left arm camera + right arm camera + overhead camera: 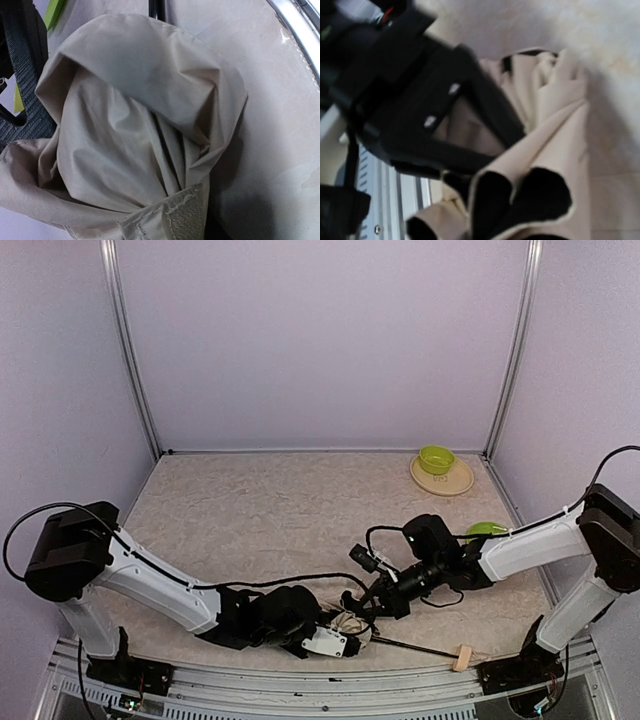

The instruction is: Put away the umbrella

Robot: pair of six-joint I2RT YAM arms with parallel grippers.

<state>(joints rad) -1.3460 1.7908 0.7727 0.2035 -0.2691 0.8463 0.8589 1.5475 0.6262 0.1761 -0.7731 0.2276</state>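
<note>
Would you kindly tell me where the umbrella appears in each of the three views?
Top external: the umbrella lies bottom centre, shaft running right.
Left wrist: the umbrella fills most of the frame.
Right wrist: the umbrella takes the right half.
Shared landmark: the metal rail, bottom, top right and lower left respectively.

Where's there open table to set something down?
The table is bare across its far left and middle, behind the left arm and right arm. Crowded: near-edge centre around the umbrella, and the far right corner, holding a green bowl on a plate.
</note>
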